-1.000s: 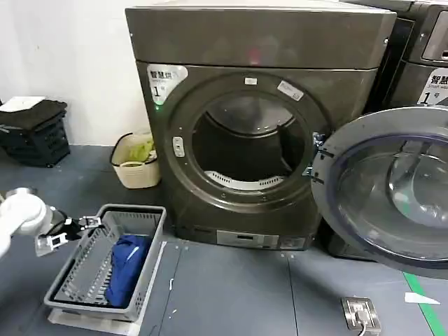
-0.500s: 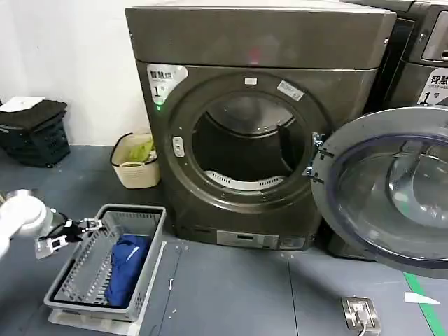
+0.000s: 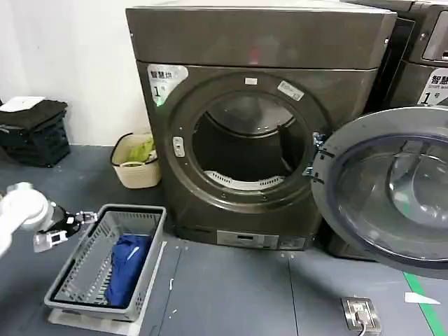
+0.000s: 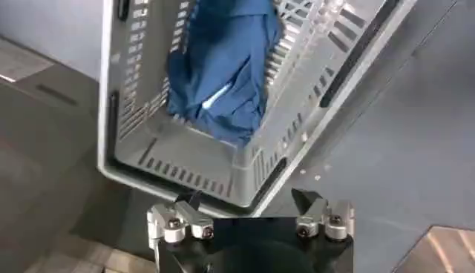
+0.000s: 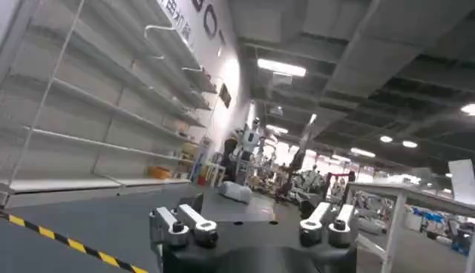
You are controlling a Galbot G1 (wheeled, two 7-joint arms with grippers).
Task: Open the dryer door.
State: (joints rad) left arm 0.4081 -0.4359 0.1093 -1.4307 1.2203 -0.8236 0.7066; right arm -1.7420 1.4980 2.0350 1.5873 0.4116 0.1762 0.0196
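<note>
The dryer (image 3: 255, 126), marked with a white "1" sticker (image 3: 163, 80) at its upper corner, stands against the wall with its round opening uncovered, so the dark drum (image 3: 248, 150) inside is plain to see. The dryer door (image 3: 388, 189) is swung fully out to the right on its hinge (image 3: 313, 157), its inner side with grey rim and tinted glass turned toward the head camera and covering the lower front of the second machine (image 3: 423, 63) beside it.

The left tool (image 3: 61, 229) hangs low at the left, just beside the far left corner of a grey laundry basket (image 3: 84, 269) on the floor; a blue garment (image 3: 124, 266) lies bunched inside. In the left wrist view the left tool (image 4: 251, 215) has its two short fingers spread apart with nothing between them, poised just outside the basket rim (image 4: 178, 178), short of the blue garment (image 4: 219, 63).

The right tool (image 5: 252, 222) points away into the room toward shelving (image 5: 82, 96); its fingers look parted and empty, though the angle makes that less certain.

A cream bin (image 3: 136, 161) sits beside the dryer's left side, and a small floor socket (image 3: 360, 313) lies on the floor below the open door
</note>
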